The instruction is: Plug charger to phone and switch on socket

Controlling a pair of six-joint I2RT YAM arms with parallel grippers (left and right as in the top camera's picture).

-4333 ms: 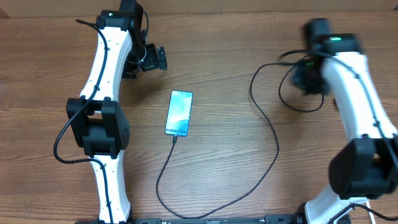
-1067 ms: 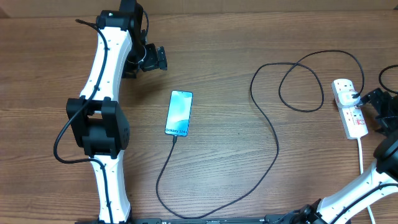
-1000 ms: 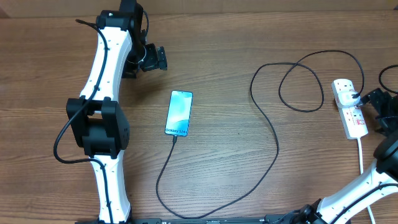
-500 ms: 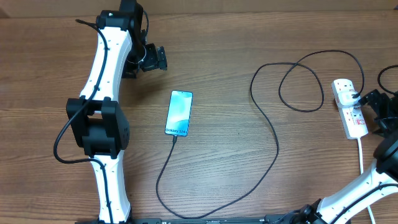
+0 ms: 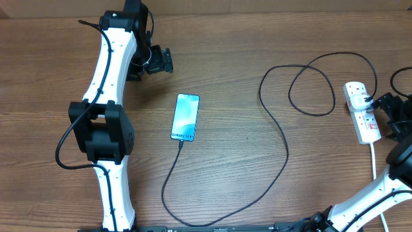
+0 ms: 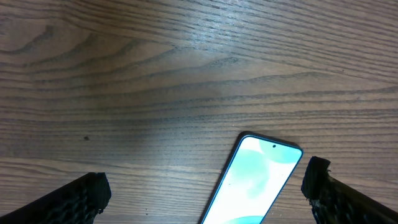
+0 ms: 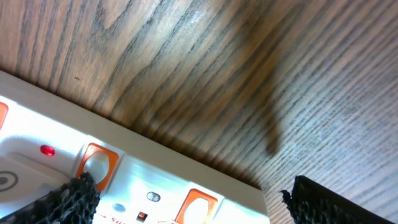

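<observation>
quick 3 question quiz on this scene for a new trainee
1. True or false: the charger ends at the phone's lettered end.
2. Which gripper is nearer the socket: a) left, b) right?
3. What does the left gripper hold?
Key: 1 true; 2 b, the right gripper; 3 nothing, its jaws stand open.

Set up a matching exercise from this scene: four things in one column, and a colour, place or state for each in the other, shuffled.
Things: 1 phone; 2 charger; 3 socket; 4 left end effector.
Descriptions: A white, at the right edge of the overhead view; B open, holding nothing; C black, long, looping; D flat, screen up, mid-view.
Pairs: 1-D; 2-C; 3-A; 4-B.
</observation>
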